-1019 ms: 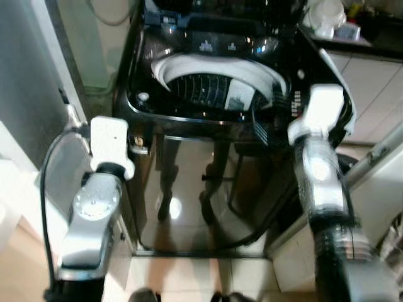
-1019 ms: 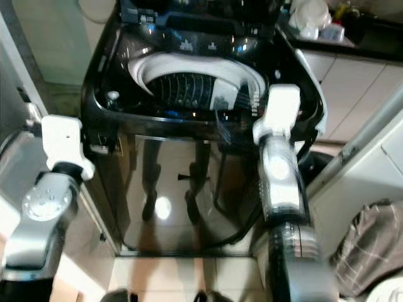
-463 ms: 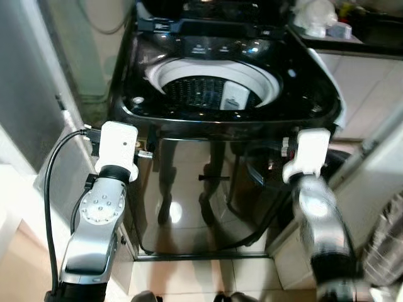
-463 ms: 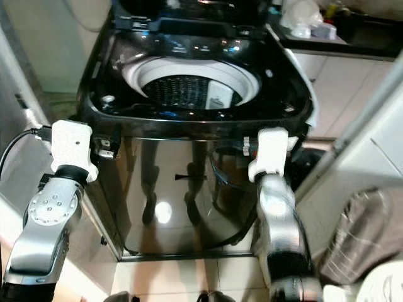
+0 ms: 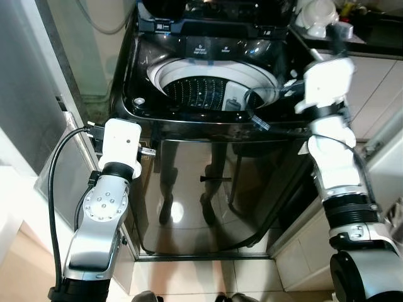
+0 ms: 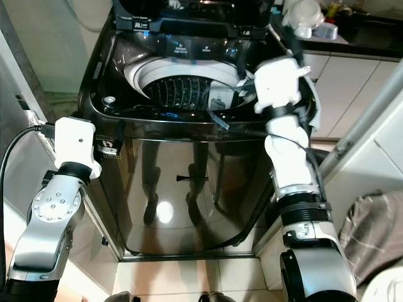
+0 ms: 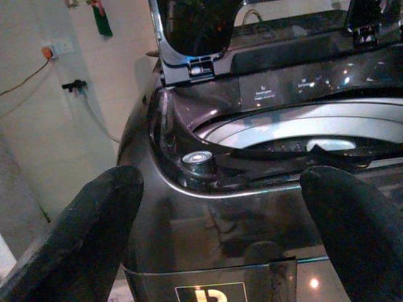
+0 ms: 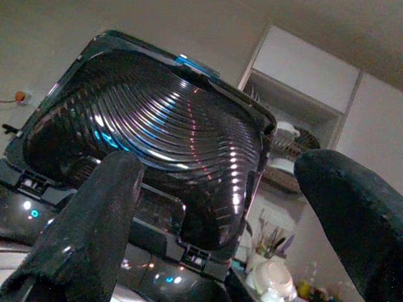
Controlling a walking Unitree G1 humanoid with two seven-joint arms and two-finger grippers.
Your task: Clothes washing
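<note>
As lid (image 8: 157,145) stands raised, right gripper (image 8: 214,207) below

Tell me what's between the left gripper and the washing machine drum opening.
In the left wrist view, the left gripper is open before the washing machine. Between it and the drum opening lie the machine's dark front rim and a small round silver cap.

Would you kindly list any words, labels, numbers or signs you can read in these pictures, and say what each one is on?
None can be read with confidence.
Washing machine control panel: two small white captions, too blurred to read.
Front badge on the washing machine: a pale, cut-off mark, not legible.
Raised lid: blue indicator lights beside it, no text.
Countertop items: too small to show any label.
</note>
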